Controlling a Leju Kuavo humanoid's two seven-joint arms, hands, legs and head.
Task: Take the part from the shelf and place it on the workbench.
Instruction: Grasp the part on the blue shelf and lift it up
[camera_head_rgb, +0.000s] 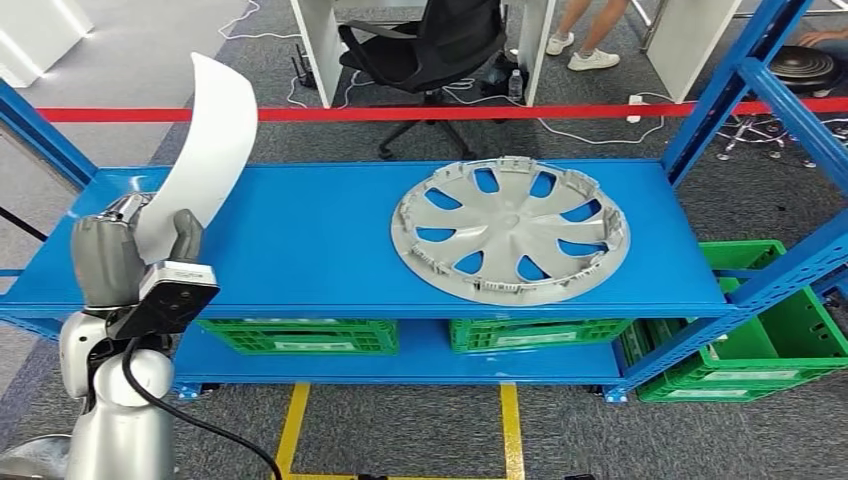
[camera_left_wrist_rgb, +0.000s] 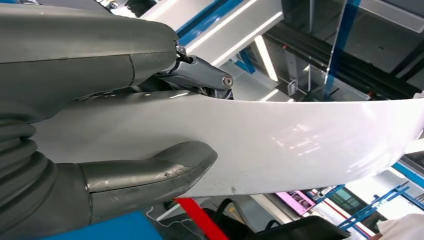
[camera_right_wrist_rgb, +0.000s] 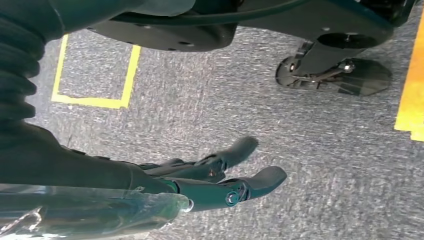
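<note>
White curved part (camera_head_rgb: 212, 150) is pinched in the left robot hand (camera_head_rgb: 130, 250), lifted above the blue shelf (camera_head_rgb: 300, 250); right robot hand (camera_right_wrist_rgb: 220, 175) hangs empty, fingers apart. Carrying to the tabletop remains.

A wheel cover (camera_head_rgb: 510, 230) is laid flat on the right half of the shelf (camera_head_rgb: 310, 250), near its front edge. At the shelf's left end, a curved panel (camera_head_rgb: 205, 150) is held upright above the front left corner by the left hand (camera_head_rgb: 130, 255). Crates (camera_head_rgb: 300, 335) are set on the lower level beneath. A chair (camera_head_rgb: 430, 50) is placed behind the shelf.
</note>
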